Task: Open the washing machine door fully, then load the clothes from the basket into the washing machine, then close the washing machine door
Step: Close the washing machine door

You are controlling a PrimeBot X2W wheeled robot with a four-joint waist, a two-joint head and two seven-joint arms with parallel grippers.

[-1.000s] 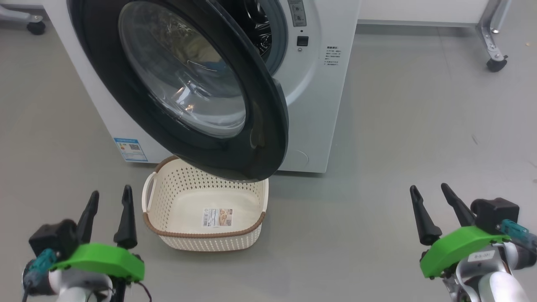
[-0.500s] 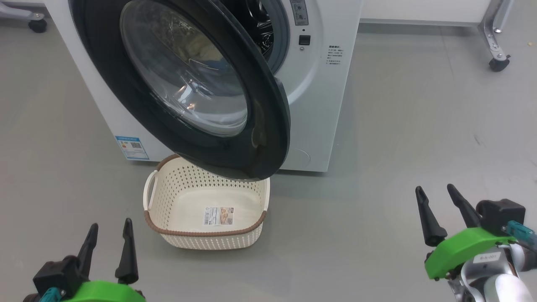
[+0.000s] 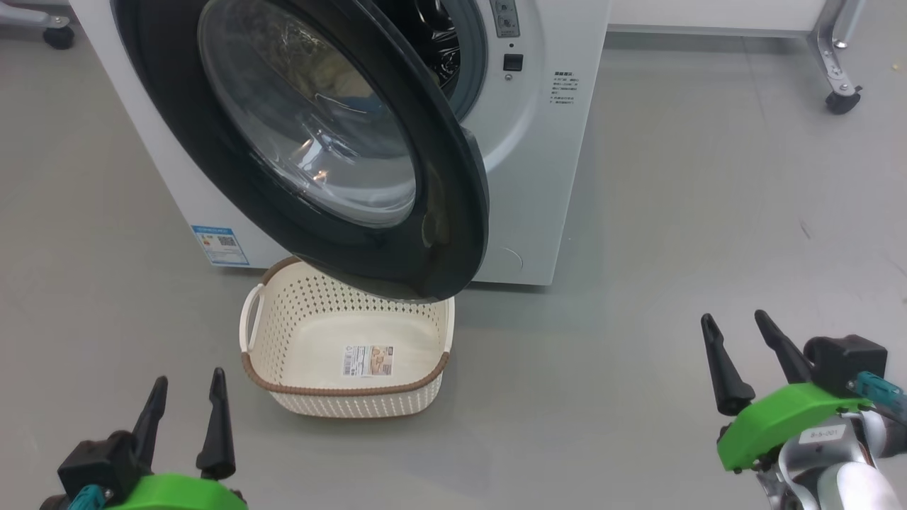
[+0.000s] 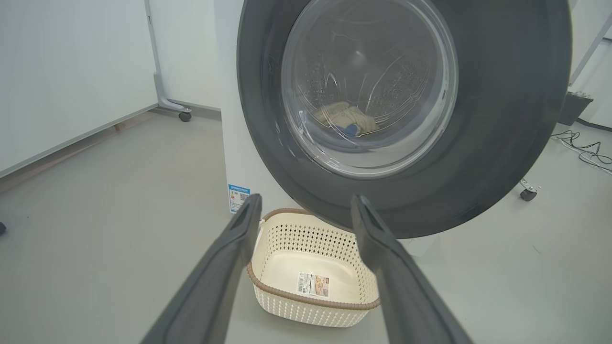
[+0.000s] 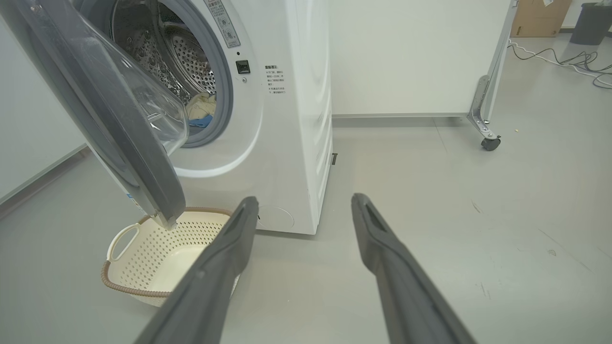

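Left gripper (image 3: 187, 382) and right gripper (image 3: 734, 319) were open, empty. Basket (image 3: 340, 393) bare, clothes (image 5: 201, 107) in drum (image 5: 186, 57). Washing machine door (image 3: 453, 212) stood ajar beyond my left fingers (image 4: 224, 267). I judged pushing its black rim (image 4: 502, 143) squarely till latched.

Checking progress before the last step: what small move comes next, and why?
Probably raise the right gripper to the washing machine door and push it shut: the basket is empty, the clothes lie in the drum, the door hangs ajar, that gripper is open.

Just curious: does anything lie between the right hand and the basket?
Nothing: the head view shows bare grey floor between the right hand and the basket.
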